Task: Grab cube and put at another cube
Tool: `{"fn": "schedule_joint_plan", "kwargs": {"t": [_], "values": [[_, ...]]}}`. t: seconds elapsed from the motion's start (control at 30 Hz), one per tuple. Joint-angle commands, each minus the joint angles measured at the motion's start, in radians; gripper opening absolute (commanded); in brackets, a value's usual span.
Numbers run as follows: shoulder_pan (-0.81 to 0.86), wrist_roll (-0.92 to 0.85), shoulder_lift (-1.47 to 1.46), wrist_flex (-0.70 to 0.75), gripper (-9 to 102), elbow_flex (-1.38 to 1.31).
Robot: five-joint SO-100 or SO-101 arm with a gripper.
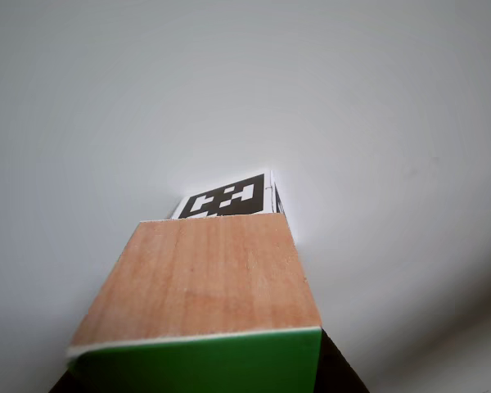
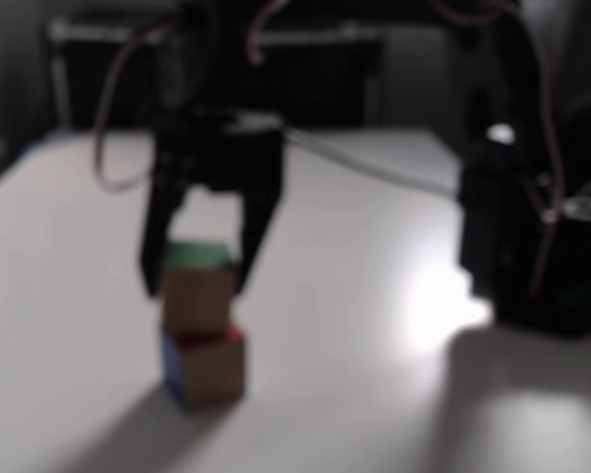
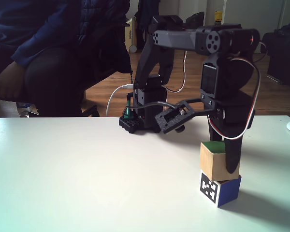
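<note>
Gripping the wooden cube (image 3: 213,161), your pincer (image 3: 221,162) has it sitting squarely atop the marker cube (image 3: 220,189); release straight up.

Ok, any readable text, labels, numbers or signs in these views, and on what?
None readable.
Marker cube: black-and-white pixel patterns, no letters or digits; its side face shows in the other view.
Wooden cube: plain wood, green face.
Yellow sign on the back wall: too small to read.

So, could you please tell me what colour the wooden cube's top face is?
Green, clearest on the wooden cube in a fixed view.
</note>
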Motion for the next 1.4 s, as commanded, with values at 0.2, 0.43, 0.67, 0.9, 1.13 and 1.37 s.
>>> {"fn": "schedule_joint_plan", "kwargs": {"t": [0.2,0.43,0.67,0.9,1.13,1.37], "values": [[-0.026,0.008,0.009,0.012,23,-0.051],[-0.023,0.000,0.009,0.032,26,-0.067],[-0.018,-0.012,-0.005,0.069,32,-0.101],[-0.014,-0.006,-0.043,0.124,36,-0.170],[-0.031,-0.006,0.028,0.133,36,-0.150],[-0.103,-0.002,0.330,0.133,36,0.002]]}}
